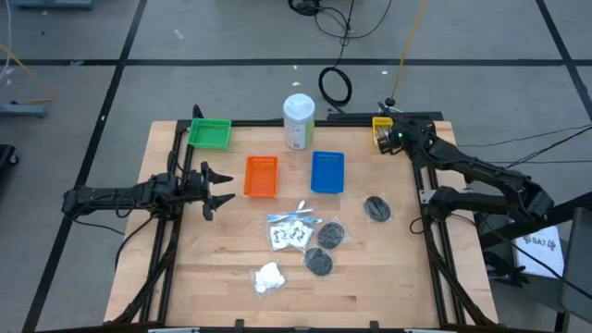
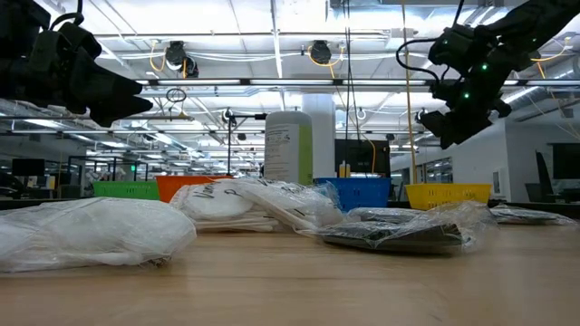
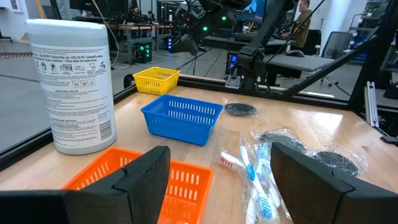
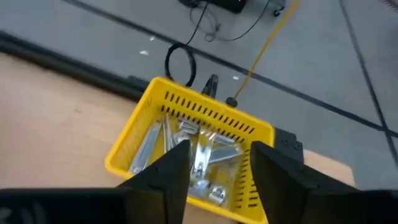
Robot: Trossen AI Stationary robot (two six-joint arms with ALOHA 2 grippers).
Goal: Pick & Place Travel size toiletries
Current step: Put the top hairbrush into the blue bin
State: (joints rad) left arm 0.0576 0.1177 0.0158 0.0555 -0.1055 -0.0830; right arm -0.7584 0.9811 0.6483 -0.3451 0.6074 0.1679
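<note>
Several silvery sticks (image 4: 199,155) lie inside the yellow tray (image 4: 134,149) at the table's far right corner. My right gripper (image 4: 219,171) hovers open just above that tray (image 1: 382,123) with nothing between its fingers. On the bare table lie clear sachets (image 1: 291,231), three dark grey puffs (image 1: 376,208) (image 1: 330,233) (image 1: 319,261) and a white fluffy wad (image 1: 269,277). My left gripper (image 1: 217,185) waits open over the table's left side, pointing level toward the orange tray (image 3: 186,180).
A tall white bottle with a green label (image 1: 299,120) stands at the far middle. A green tray (image 1: 210,134), an orange tray (image 1: 261,176) and a blue tray (image 1: 327,172) sit across the far half. Bare wood lies along the near edge.
</note>
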